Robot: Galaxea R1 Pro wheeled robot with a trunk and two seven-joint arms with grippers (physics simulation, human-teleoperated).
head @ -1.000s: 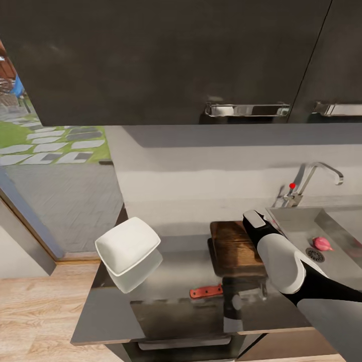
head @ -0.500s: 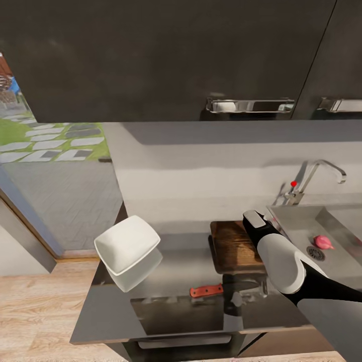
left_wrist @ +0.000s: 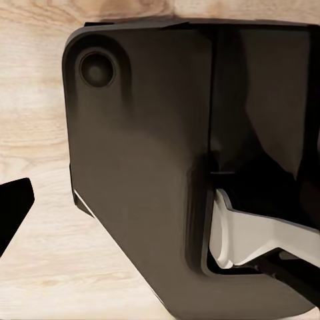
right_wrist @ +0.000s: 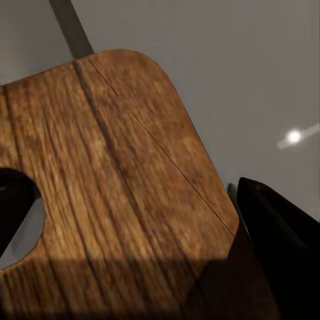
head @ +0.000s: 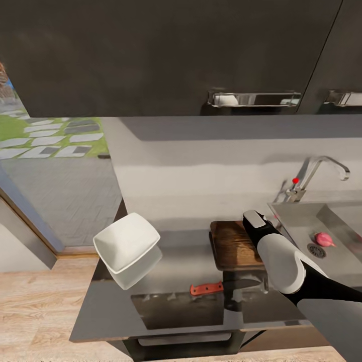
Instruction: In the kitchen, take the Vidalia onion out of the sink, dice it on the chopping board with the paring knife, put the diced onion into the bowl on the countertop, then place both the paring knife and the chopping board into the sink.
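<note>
— Onion (head: 324,239) location?
— Sat in sink (head: 301,216) by the drain. Bowl (head: 126,243) on bench (head: 115,306) looked empty.
— Board (head: 234,244), knife (head: 221,286)?
— Both on bench, knife just before board.
— Claws?
— Right arm (head: 281,261) over board; couldn't tell either claw's state.

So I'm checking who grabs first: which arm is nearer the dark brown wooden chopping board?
Right. The right arm reaches over the dark brown wooden chopping board's sink-side edge, its wrist camera looking at the board up close. The left wrist camera faces the robot's dark base over wooden floor, away from it.

Countertop (head: 176,301) with bowl (head: 125,242), board (head: 234,245), knife (head: 223,287)
</note>
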